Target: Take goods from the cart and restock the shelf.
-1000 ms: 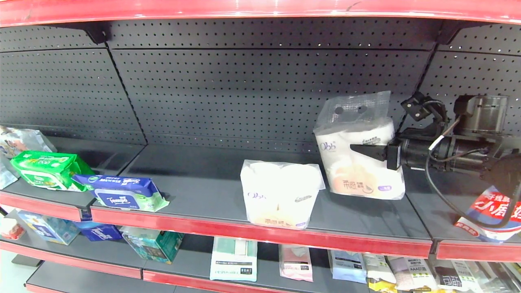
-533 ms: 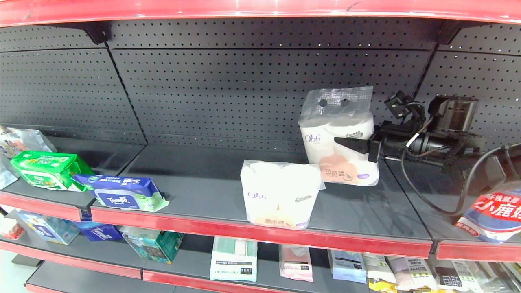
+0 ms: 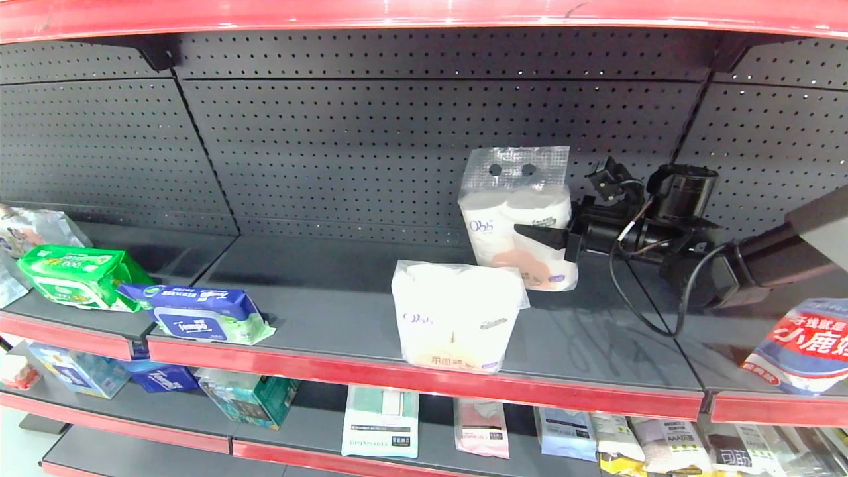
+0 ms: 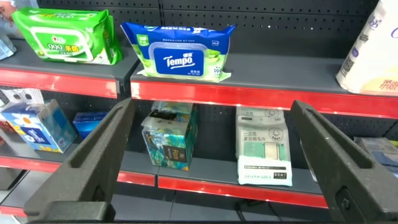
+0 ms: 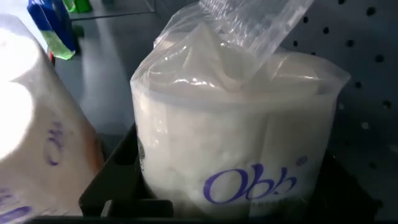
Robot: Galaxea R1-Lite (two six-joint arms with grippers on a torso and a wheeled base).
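Pictured at the back of the grey shelf [image 3: 318, 298], in the grip of the right gripper [image 3: 520, 228]: a pack of toilet rolls [image 3: 510, 205]. Stands upright, long axis vertical, with its flat plastic carrying flap and two punched holes pointing straight up against the perforated back panel [image 3: 397, 132]. Faces the aisle with its printed side, purple lettering near the top and a peach patch lower down. Shows white rolls side by side under clear wrap, the film creased and glossy in the right wrist view [image 5: 236, 155]. Sits between the black fingers, clamped at about mid-height from the robot's right, with one finger laid across the front face and the other hidden behind. Cannot tell whether its base touches the shelf or hangs just above it. Stands behind and slightly to the right of a second pack [image 3: 457, 315] of the same kind at the shelf's red front lip, close by; cannot tell whether touching. Farther left on the same shelf, a blue pack of wipes [image 3: 199, 315] and a green pack of wipes [image 3: 79, 275], both standing on their long edges near the front edge. Lower down, facing the shelves below, the left gripper [image 4: 211, 162], fingers spread wide apart on nothing.
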